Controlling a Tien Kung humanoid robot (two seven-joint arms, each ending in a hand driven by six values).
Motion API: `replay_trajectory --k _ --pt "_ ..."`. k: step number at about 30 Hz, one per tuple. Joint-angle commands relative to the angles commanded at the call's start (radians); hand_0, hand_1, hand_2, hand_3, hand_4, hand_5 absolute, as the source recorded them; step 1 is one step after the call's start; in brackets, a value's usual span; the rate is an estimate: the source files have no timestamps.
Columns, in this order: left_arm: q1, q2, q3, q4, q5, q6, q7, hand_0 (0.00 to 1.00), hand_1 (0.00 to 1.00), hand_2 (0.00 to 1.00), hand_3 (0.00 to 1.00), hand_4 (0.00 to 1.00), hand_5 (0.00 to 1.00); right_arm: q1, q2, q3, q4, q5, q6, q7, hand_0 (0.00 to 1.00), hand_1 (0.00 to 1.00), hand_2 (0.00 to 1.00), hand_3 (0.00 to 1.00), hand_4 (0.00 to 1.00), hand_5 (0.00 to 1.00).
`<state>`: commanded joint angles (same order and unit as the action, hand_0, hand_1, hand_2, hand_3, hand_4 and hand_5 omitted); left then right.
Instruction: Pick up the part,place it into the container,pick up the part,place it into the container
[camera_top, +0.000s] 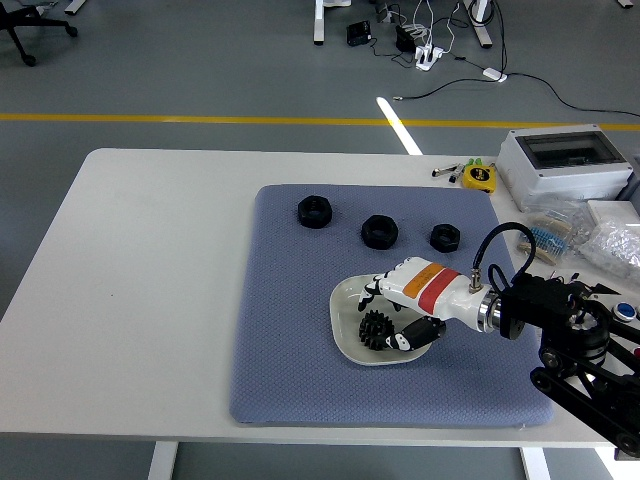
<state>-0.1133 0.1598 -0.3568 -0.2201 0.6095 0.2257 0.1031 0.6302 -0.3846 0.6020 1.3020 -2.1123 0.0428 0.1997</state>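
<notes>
The right hand (400, 305) reaches in from the right over the white dish (345, 305), its white back turned up and its fingers spread and loose, gripping nothing. Just under and in front of its fingertips a black toothed part (374, 328) lies inside the dish, close to the thumb but apart from the palm. The dish sits on a blue-grey mat (290, 330) that covers the middle of the white table (150, 260).

Beyond the hand, toward the far side of the mat, three more black parts lie in a loose row: the nearest one (445, 237) just past the wrist, a second (380, 231) farther to the hand's left, and a third (314, 211) farthest off. Well beyond the wrist, off the mat, a yellow tape measure (479, 177) rests beside a grey plastic box (565, 165). Clear bags of small items (610, 240) lie past the forearm at the table's right edge.
</notes>
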Motion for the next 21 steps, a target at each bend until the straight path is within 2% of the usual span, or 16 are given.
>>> replay_trajectory --k 15,19,21 --pt "-0.001 0.001 -0.001 0.0 0.006 -0.001 0.001 0.705 0.635 0.714 0.618 0.713 0.68 -0.015 -0.021 0.068 0.044 0.027 -0.003 0.001 0.233 0.428 0.715 0.718 0.806 0.298" --pt "-0.004 0.001 0.004 0.0 -0.002 0.001 -0.003 0.704 0.636 0.713 0.618 0.713 0.681 -0.029 -0.029 0.106 0.053 0.095 -0.05 0.001 0.229 0.43 0.719 0.706 0.793 0.308" --pt "-0.006 0.0 0.005 0.0 -0.004 0.001 -0.004 0.704 0.636 0.713 0.618 0.713 0.681 -0.037 -0.032 0.124 0.05 0.16 -0.094 -0.001 0.229 0.43 0.719 0.706 0.793 0.308"
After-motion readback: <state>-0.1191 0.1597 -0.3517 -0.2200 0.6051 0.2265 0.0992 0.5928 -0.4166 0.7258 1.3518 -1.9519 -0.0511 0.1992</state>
